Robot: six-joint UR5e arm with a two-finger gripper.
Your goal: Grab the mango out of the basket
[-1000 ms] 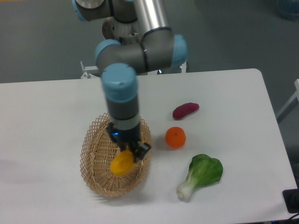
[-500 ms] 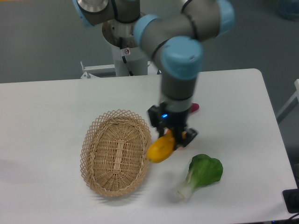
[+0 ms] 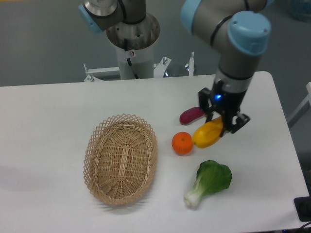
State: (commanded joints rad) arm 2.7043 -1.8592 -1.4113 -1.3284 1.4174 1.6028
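Note:
The yellow-orange mango (image 3: 206, 135) hangs above the table, right of the round orange, with my gripper (image 3: 223, 124) shut on its right end. The oval tan wicker basket (image 3: 121, 158) lies at the left centre of the table with nothing inside it. My gripper is well to the right of the basket, pointing down from the arm's blue-capped wrist (image 3: 248, 33).
A round orange (image 3: 182, 143) lies just left of the mango. A purple-red sweet potato (image 3: 190, 115) lies behind it, partly covered by the gripper. A green bok choy (image 3: 210, 181) lies in front. The table's right edge (image 3: 285, 131) is close by.
The gripper has carried the mango out of the basket and rightward, past the orange, to the right side of the table. The basket holds nothing now.

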